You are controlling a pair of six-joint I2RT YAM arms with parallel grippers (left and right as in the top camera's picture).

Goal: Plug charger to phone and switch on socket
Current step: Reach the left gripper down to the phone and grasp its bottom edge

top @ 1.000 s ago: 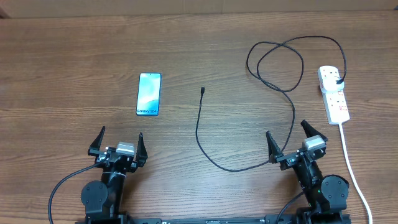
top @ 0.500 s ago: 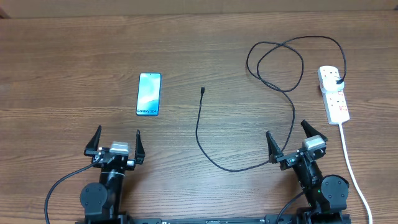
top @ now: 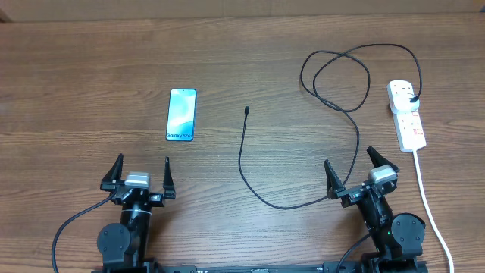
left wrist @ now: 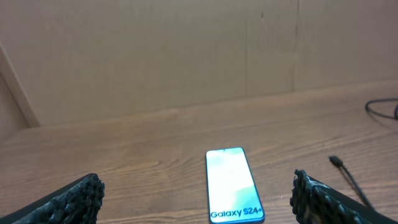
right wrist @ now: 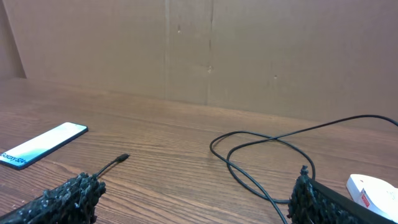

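Both my left end effector and my right end effector hover well above the near edge of the table, fingers spread wide and holding nothing. The phone lies flat, screen up, just ahead of my left side. The charger is well apart from it, its connector tip resting on the wood to the phone's right and pointing away from me. The cable curves back toward my right end effector, then loops up to its plug, which appears to sit already in the far end of the socket. I judge the tip to be the weak point: it is small and lies flat, so a pinch could slide off it or flick it aside. The loose phone may skate when I push the connector in unless my other end effector braces it. The cable runs close by my right fingers, so reaching out could snag it and tug the plug or drag the socket. The red switches are tiny, and an off-centre press may only shove the strip along
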